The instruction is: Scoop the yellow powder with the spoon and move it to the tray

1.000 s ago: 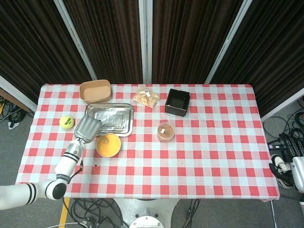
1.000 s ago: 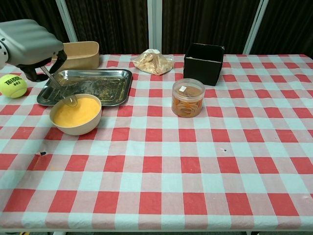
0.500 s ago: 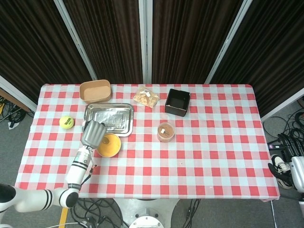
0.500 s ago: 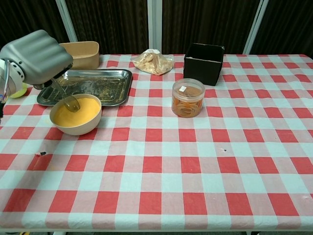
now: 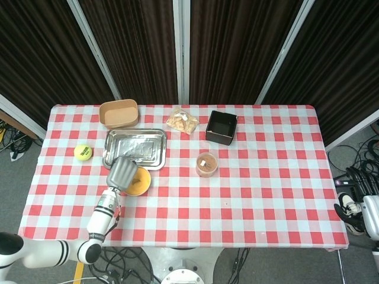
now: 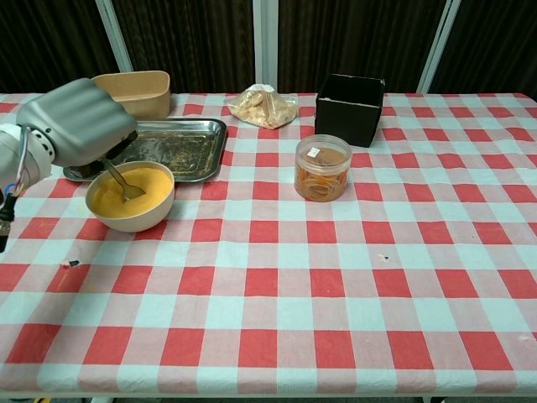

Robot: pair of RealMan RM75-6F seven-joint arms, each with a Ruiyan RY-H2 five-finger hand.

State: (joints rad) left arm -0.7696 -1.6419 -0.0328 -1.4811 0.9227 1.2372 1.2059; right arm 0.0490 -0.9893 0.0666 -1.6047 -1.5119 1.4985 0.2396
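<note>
My left hand [image 6: 77, 122] [image 5: 122, 173] grips a metal spoon [image 6: 122, 183] by its handle, just left of and above the bowl. The spoon slants down to the right, its scoop end resting in the yellow powder [image 6: 138, 195]. That powder fills a cream bowl [image 6: 130, 215] [image 5: 140, 182] near the table's left front. Right behind the bowl lies the steel tray [image 6: 176, 144] [image 5: 137, 147], shallow, with specks of residue on its floor. My right hand shows in neither view.
A yellow tennis ball [image 5: 83, 152] lies left of the tray. Behind the tray stands a tan box [image 6: 137, 89]. A bag of snacks [image 6: 262, 107], a black box [image 6: 350, 107] and a clear jar of orange contents [image 6: 322, 167] stand to the right.
My left hand has moved right and down over the bowl. The spoon's scoop end went from the bowl's back rim into the powder.
</note>
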